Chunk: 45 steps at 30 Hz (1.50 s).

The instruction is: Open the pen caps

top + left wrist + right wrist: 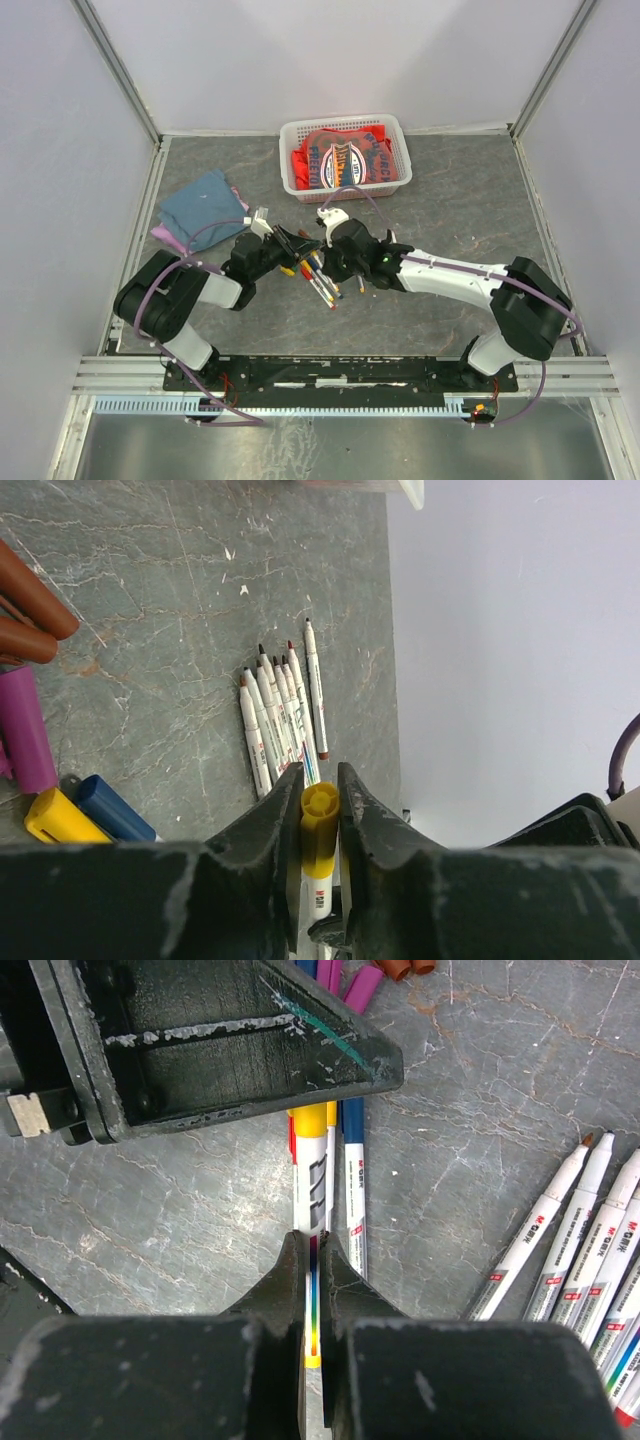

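Observation:
My left gripper (320, 790) is shut on the yellow cap (320, 825) of a white-barrelled pen held above the table. My right gripper (312, 1245) is shut on the same pen's barrel (314, 1195), which has a rainbow stripe; the yellow cap (310, 1120) disappears under the left gripper (200, 1040). In the top view the two grippers (297, 247) (318, 258) meet nose to nose at mid table. Several uncapped pens (280, 715) lie in a row below. Loose caps lie to the left: brown (30, 605), purple (25, 730).
A capped blue pen (352, 1190) lies under the held one. More uncapped pens (580, 1250) lie to the right. A white basket (290, 130) of red cloth stands at the back. Folded blue cloth (203, 205) lies at the back left.

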{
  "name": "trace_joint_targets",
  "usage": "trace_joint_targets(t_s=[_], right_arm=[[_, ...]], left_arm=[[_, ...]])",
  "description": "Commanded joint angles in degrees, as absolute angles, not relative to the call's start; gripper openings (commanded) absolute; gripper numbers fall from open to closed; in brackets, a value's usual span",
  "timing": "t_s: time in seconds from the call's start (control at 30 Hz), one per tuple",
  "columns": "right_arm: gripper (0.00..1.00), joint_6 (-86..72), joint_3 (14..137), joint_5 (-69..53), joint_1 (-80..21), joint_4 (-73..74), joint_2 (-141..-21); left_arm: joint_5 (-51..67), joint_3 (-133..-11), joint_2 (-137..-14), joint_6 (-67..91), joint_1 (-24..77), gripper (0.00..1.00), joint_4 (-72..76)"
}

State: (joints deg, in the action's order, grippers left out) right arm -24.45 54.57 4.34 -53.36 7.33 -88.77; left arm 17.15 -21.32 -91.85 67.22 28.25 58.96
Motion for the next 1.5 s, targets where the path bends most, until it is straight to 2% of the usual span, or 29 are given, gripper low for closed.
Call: trace_joint_targets(t_s=[0.0,0.1,0.13,0.23,0.33,0.4,0.7,0.87,0.9,0.97,1.0,1.17,1.47], right_arm=[[0.01,-25.29,54.38,3.27,-52.46,4.77,-85.93],[0.01,-25.42,54.19,2.94,-52.01,4.6,-85.53],[0.01,-25.46,54.19,2.66,-51.87,4.58,-85.44],[0.02,-25.4,54.5,1.29,-51.55,4.37,-85.47],[0.15,-25.36,55.23,0.09,-51.27,4.4,-85.65],[0.19,-25.49,55.66,-0.27,-51.09,4.31,-85.62],[0.23,-25.98,57.67,-2.76,-49.76,4.35,-86.78],[0.23,-26.53,58.46,-4.24,-49.28,3.69,-88.01],[0.14,-26.55,58.4,-4.52,-49.22,3.41,-88.51],[0.03,-26.19,58.13,-3.67,-49.09,3.57,-88.87],[0.01,-26.02,57.8,-3.24,-49.0,3.62,-88.98],[0.01,-24.29,56.46,-0.26,-48.87,4.41,-89.43],[0.01,-18.35,54.18,12.88,-49.92,7.08,-89.36]], left_arm=[[19.86,-20.78,-92.37,69.13,28.54,0.18,64.95],[19.89,-20.43,-92.4,69.24,28.53,0.04,66.22],[19.79,-20.27,-92.4,69.18,28.53,0.03,66.6],[20.03,-20.06,-92.58,69.32,28.52,0.03,67.95],[20.88,-20.11,-93.1,69.92,28.48,0.03,70.11],[21.65,-20.12,-93.67,70.37,28.5,0.03,71.79],[23.72,-20.8,-95.24,73.1,28.53,0.03,77.87],[23.97,-21.0,-94.49,73.13,28.56,0.03,77.57],[24.07,-21.07,-94.16,72.98,28.48,0.03,77.4],[23.19,-20.82,-93.88,72.57,28.63,0.03,77.37],[22.37,-20.53,-94.02,72.78,28.74,0.03,77.59],[17.74,-20.65,-93.68,73.53,28.89,0.03,74.74],[0.2,-27.41,-85.99,64.94,29.97,0.03,48.61]])
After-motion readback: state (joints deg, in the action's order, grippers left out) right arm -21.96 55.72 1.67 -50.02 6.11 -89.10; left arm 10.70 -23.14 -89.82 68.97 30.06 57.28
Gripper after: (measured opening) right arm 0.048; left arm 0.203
